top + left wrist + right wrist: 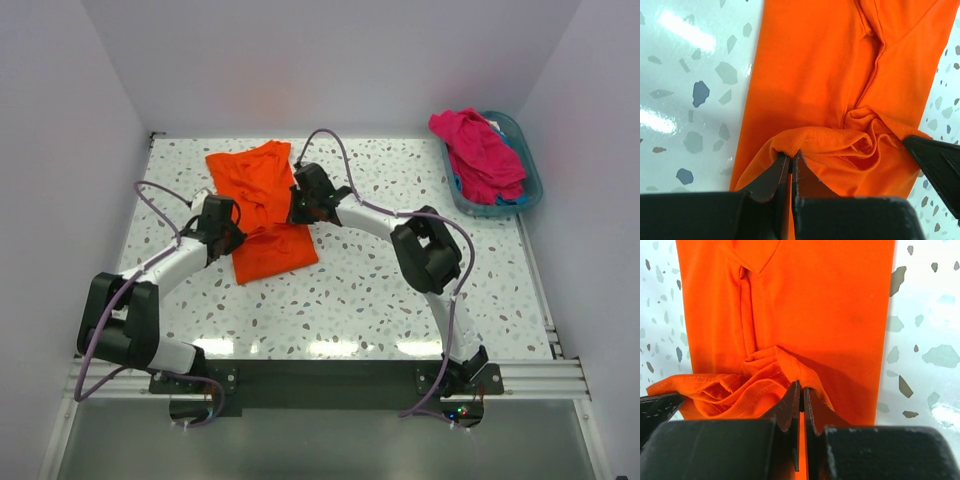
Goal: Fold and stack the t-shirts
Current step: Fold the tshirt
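A bright orange t-shirt (262, 210) lies partly folded left of the table's middle, one end doubled back over the rest. My left gripper (232, 228) is shut on its hem at the left side (790, 152). Across from it, my right gripper (296, 203) pinches the same lifted hem on the right side (801, 385). The cloth between the two grips is bunched into folds (865, 145). In the top view a magenta-pink t-shirt (480, 150) is heaped in the basket, with a bit of blue fabric (512, 200) under it.
A teal plastic basket (530, 165) stands at the back right corner of the speckled table (380, 290). White walls close in the table at the back and on both sides. Both arms' cables loop above the surface.
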Robot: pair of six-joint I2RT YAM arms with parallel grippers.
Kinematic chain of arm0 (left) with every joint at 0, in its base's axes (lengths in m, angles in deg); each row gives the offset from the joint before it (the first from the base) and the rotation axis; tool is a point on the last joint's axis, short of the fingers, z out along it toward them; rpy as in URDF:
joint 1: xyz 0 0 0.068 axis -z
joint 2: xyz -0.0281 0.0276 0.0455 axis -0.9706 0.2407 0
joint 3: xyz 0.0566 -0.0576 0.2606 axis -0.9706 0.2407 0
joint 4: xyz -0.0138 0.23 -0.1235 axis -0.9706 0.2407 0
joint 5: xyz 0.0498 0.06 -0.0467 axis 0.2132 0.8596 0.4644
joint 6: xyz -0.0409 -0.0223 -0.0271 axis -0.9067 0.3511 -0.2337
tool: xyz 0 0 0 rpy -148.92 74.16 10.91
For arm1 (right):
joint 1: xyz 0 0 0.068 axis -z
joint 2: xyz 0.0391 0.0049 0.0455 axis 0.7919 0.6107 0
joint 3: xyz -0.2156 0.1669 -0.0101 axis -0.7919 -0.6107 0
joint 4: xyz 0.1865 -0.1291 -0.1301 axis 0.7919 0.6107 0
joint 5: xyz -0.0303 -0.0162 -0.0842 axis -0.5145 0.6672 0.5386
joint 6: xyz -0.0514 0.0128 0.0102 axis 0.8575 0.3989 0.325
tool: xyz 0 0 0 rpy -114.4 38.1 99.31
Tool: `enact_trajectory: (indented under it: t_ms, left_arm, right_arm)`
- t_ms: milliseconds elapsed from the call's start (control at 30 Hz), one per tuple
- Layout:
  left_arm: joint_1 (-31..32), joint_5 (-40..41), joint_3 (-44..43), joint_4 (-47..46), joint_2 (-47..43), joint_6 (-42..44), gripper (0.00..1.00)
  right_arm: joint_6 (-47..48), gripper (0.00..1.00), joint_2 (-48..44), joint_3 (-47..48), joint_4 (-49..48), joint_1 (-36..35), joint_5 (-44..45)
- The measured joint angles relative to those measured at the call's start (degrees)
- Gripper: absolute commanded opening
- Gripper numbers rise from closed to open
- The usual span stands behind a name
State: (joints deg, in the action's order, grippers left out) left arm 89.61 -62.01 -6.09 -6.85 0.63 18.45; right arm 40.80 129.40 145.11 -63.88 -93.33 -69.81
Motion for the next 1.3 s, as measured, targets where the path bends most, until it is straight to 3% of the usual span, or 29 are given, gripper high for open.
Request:
enact_trajectory:
  t_ms: [633, 667, 700, 733, 767, 800, 900, 1067, 1133, 1300]
  left_arm:
    - [-5.5, -3.9, -6.1, -3.9, 7.5, 1.7, 0.01]
    - [-5.8, -4.2, -6.5, -4.3, 8.2, 1.9, 0.06]
    - [-6.2, -4.7, -6.8, -4.7, 8.9, 2.4, 0.26]
    - [-6.5, -5.1, -7.1, -5.0, 9.6, 3.1, 0.39]
    - [-7.0, -5.7, -7.6, -5.3, 10.4, 3.6, 0.51]
    - [-7.5, -6.3, -8.0, -5.6, 11.0, 3.7, 0.64]
    - [-9.2, -7.9, -8.5, -6.8, 11.6, 4.6, 0.71]
    - [-10.5, -8.7, -8.4, -7.6, 9.4, 4.7, 0.68]
    - [-10.1, -8.9, -7.8, -7.6, 7.2, 4.6, 0.61]
    - [-7.6, -8.4, -5.3, -8.1, 3.3, 4.4, 0.25]
  right_arm:
    - [0.2, 0.02, 2.6, 8.1, -2.7, 4.0, -2.8]
    - [0.2, 0.13, 3.5, 9.4, -2.7, 4.3, -3.2]
    - [0.3, 0.24, 4.6, 10.7, -2.7, 4.5, -3.4]
    - [0.3, 0.31, 5.7, 12.0, -2.5, 4.7, -3.7]
    - [0.4, 0.46, 6.8, 13.2, -2.2, 5.0, -4.1]
    - [0.6, 0.51, 7.7, 14.2, -2.1, 5.2, -4.4]
    - [1.7, 0.64, 10.1, 17.2, 0.1, 6.1, -5.0]
    - [4.4, 0.66, 10.0, 17.8, 2.9, 7.6, -4.6]
    - [5.0, 0.63, 8.9, 16.4, 3.5, 7.9, -4.5]
    - [6.1, 0.45, 2.8, 9.8, 3.8, 7.2, -4.4]
